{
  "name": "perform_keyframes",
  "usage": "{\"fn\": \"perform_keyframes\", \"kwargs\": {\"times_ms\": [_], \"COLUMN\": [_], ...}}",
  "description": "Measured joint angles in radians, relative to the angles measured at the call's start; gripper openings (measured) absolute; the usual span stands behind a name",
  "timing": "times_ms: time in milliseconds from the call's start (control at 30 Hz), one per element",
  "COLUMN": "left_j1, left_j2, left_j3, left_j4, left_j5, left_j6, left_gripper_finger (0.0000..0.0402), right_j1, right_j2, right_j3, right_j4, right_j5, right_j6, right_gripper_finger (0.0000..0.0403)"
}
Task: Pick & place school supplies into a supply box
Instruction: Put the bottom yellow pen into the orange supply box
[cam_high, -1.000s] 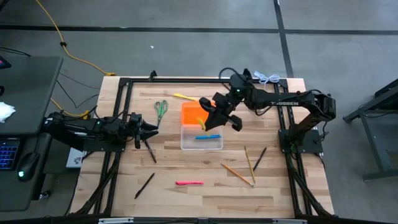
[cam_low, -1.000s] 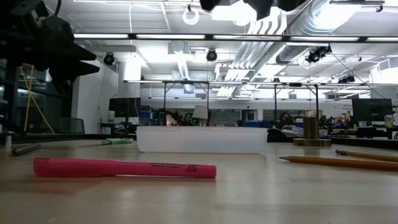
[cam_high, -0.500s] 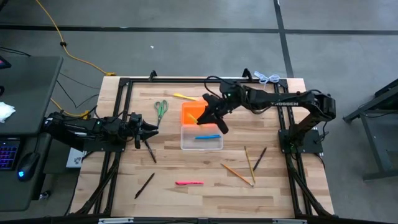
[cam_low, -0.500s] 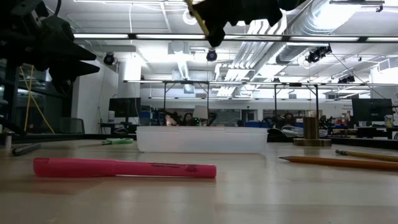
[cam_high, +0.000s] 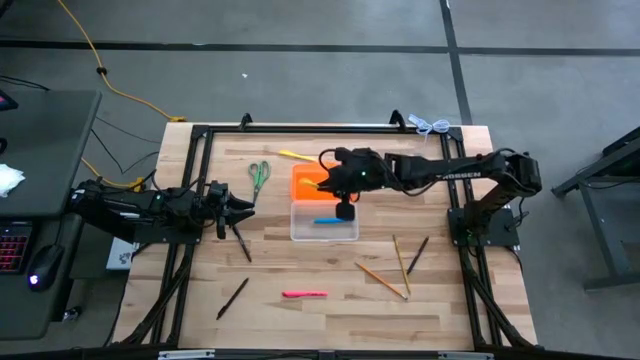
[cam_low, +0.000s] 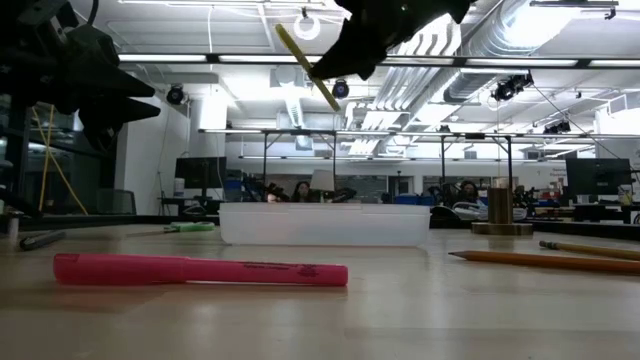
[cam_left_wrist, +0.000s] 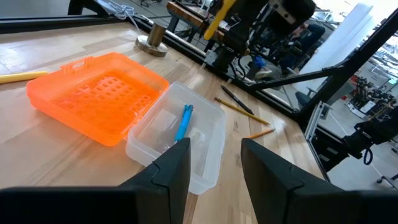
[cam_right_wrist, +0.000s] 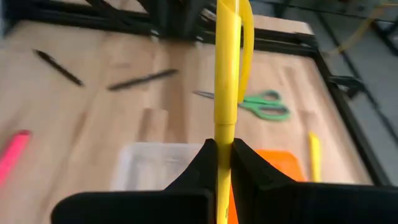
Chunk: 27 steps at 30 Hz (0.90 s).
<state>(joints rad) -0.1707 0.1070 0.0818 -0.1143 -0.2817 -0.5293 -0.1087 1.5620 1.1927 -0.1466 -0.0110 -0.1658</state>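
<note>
- Transport stage: right gripper (cam_high: 333, 181), which stood higher a second ago, has come down to hang above the orange lid (cam_high: 309, 182) of the supply box (cam_high: 324, 221), near the middle of the table (cam_high: 440, 310)
- Grip: its fingers are clamped tight on a yellow pen (cam_right_wrist: 225, 93), carried well clear of the box, so the release is judged still to come
- Box contents: only a blue pen (cam_left_wrist: 184, 121) lies in the clear tray
- Left gripper (cam_left_wrist: 211, 163): waits near the table's left edge, fingers spread, holding nothing
- Low view: shows the yellow pen tilted and high above the tray, which the high view cannot show
- High view: places what is left, namely the pink marker (cam_high: 304, 294) toward the front edge, pencils (cam_high: 390, 272) toward the front right corner and scissors (cam_high: 259, 175) left of the lid
- Right wrist view: shows the pen pinched between both fingers, with the box below
</note>
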Motion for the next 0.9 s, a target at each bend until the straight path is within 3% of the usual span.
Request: {"fn": "perform_keyframes", "kwargs": {"times_ms": [233,900], "left_j1": [0.0,0.0], "left_j2": [0.0,0.0], "left_j3": [0.0,0.0], "left_j4": [0.0,0.005], "left_j5": [0.0,0.0], "left_j6": [0.0,0.0], "left_gripper_finger": [0.0172,0.0172], "right_j1": [0.023,0.027], "right_j2": [0.0,0.07], "right_j3": [0.0,-0.012], "right_j4": [-0.055,-0.201], "right_j5": [0.079,-0.101], "right_j6": [0.001,0.034], "right_gripper_finger": [0.0008,0.0012]}}
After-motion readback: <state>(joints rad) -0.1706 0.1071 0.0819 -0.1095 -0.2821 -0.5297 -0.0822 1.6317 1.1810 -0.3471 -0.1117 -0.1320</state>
